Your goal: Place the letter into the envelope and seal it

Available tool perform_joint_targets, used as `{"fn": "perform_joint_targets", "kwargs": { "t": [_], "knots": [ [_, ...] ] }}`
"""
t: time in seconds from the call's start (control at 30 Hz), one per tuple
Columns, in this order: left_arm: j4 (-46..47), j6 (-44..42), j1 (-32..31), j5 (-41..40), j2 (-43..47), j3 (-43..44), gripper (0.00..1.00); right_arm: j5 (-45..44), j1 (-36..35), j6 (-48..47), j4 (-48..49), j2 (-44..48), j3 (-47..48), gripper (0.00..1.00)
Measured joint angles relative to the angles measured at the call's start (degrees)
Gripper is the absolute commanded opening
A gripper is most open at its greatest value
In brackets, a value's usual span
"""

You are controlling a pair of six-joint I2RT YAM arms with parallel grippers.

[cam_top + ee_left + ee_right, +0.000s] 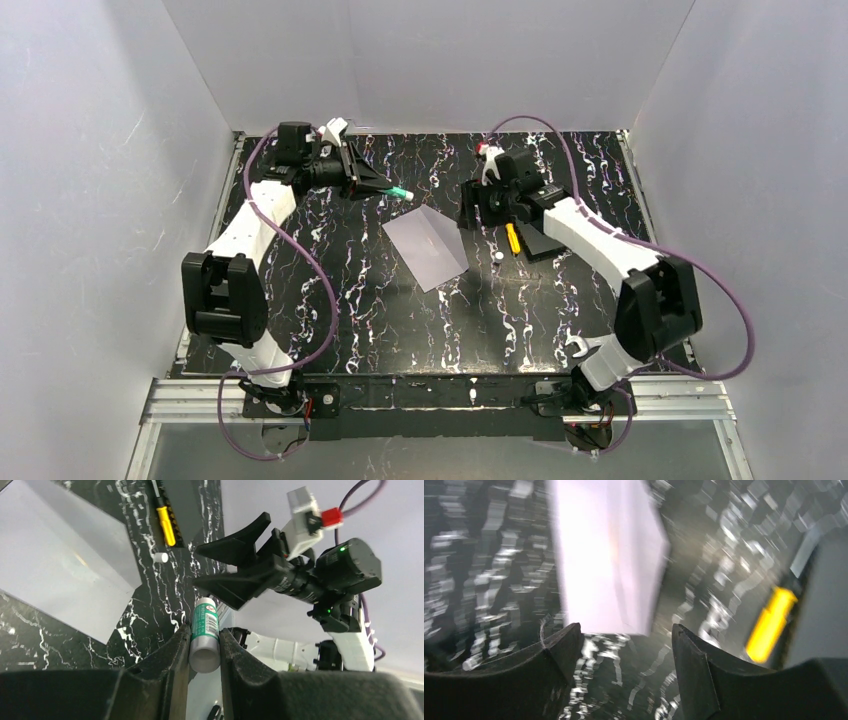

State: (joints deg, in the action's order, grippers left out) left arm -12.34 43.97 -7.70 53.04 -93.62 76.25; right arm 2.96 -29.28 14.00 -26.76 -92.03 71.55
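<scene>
The envelope [428,247], pale lavender-white, lies flat in the middle of the black marbled table; it also shows in the left wrist view [60,570] and, blurred, in the right wrist view [606,555]. The letter is not in view. My left gripper [385,188] hovers at the envelope's far left, shut on a green-and-white glue stick [205,630] that points toward the envelope. My right gripper [468,215] stands open just right of the envelope's far corner, with nothing between its fingers [626,635]. The left wrist view shows its spread black fingers [230,545].
A yellow-handled tool [512,238] lies against a flat black box [545,242] under the right arm. A small white cap [497,257] sits on the table right of the envelope. White walls close in the table on three sides.
</scene>
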Motion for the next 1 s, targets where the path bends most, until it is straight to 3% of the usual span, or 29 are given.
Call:
{"fn": "perform_joint_targets", "kwargs": {
  "t": [0.17,0.33,0.73,0.9,1.0],
  "knots": [
    [-4.3,-5.8,-0.3,6.1,-0.7,5.8,0.00,18.2,-1.2,-3.7,9.8,3.8,1.3,0.76],
    [-5.8,-8.2,-0.7,8.9,-0.7,6.4,0.00,27.6,-3.3,-6.9,14.4,3.8,3.1,0.78],
    [-7.4,-10.3,-1.7,11.2,-0.7,6.4,0.00,31.8,-7.2,-15.4,13.2,-1.7,14.7,0.76],
    [-7.9,-10.4,-1.8,11.5,-0.7,6.7,0.00,31.5,-8.2,-17.6,11.0,-3.4,15.7,0.65],
    [-7.9,-10.5,-1.9,11.9,-0.5,7.1,0.00,31.3,-8.8,-18.4,10.2,-4.5,16.7,0.42]
  ]
}}
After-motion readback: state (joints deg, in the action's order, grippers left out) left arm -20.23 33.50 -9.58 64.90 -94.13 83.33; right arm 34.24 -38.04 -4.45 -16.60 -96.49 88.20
